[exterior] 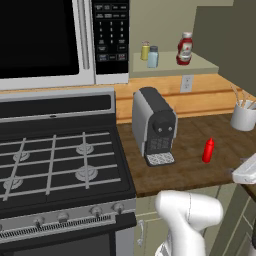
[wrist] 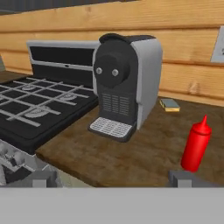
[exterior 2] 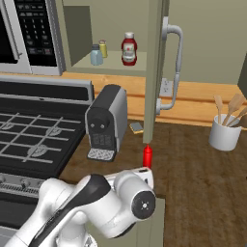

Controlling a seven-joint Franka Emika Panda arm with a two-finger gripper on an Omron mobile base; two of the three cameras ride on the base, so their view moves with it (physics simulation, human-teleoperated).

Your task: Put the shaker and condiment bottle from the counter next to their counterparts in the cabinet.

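- The gripper is low at the front edge of the counter. Its two fingers are spread wide apart and hold nothing.
- The red bottle stands upright on the counter, near the front edge and just past the right finger. Nothing touches it. I think this is the next thing to pick up.
- The red bottle is the half of the job still left. It must go up into the cabinet.
- The coffee machine stands on the counter to the left of the red bottle, close to the stove. The arm has to keep away from it.
- A small sponge lies near the back edge of the counter, behind the coffee machine.
- A white cup with wooden spoons stands far off by the right back corner of the counter.
- Up on the cabinet shelf, the pale blue shaker stands just beside the yellow shaker. So that half of the job looks done.
- The big ketchup bottle stands on the same shelf, to the right of the two shakers. There is bare shelf beside it for the red bottle.
- The cabinet door stands open. Its edge hangs above the red bottle, so lifting straight up could bump it.
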